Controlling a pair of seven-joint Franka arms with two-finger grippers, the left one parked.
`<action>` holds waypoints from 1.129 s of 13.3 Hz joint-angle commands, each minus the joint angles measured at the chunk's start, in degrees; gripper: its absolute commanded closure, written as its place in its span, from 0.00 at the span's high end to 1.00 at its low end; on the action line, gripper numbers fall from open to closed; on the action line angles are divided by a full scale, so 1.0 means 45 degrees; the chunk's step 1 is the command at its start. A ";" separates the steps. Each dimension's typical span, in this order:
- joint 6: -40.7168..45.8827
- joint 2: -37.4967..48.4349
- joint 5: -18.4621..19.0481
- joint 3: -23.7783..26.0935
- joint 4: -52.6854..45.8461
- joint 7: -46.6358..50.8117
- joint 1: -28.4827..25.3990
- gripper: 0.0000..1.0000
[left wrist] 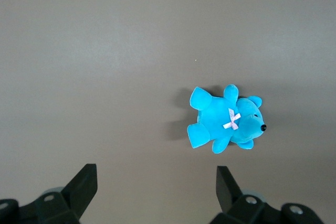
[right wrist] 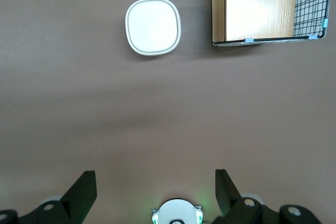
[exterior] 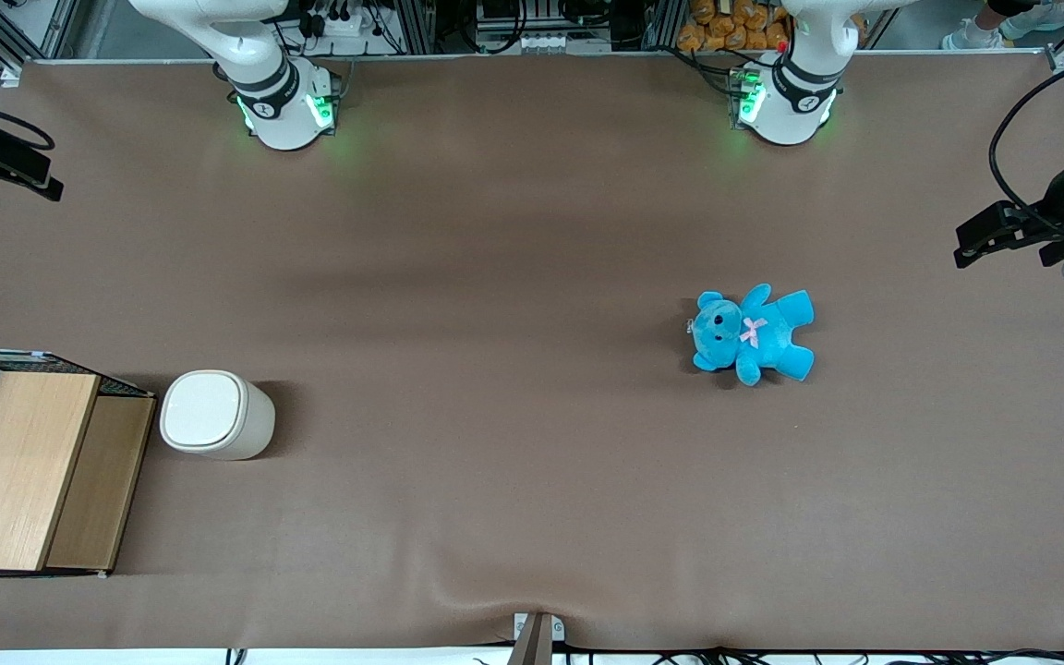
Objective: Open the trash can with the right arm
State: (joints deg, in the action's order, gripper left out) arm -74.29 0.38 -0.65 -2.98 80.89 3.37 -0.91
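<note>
You've got the brown table [exterior: 513, 231] with a wooden box [exterior: 29, 466] with wire mesh at the working arm's end. Just beside that box sits the trash can [exterior: 216, 415], upright, lid flat on. The blue teddy [exterior: 754, 332] lies well apart, toward the parked arm's end. Your right arm's gripper [right wrist: 155, 190] hangs high above the table, fingers [right wrist: 84, 190] spread wide apart, nothing between them, well away from the can.

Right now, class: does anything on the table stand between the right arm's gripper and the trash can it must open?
Nothing visible does. The gripper, open, hangs high over bare table; the trash can, lid shut, stands beside the wooden box.
</note>
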 commanded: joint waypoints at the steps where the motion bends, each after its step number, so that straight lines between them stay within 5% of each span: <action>1: 0.0121 -0.0105 0.0202 0.0037 -0.0261 -0.0125 0.0085 1.00; 15: -0.1087 -0.1508 0.0144 0.0037 -0.0008 -0.0281 0.0124 1.00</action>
State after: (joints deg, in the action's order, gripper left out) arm -77.78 -3.75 -0.35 -3.02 81.18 3.00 -0.85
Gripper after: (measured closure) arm 0.000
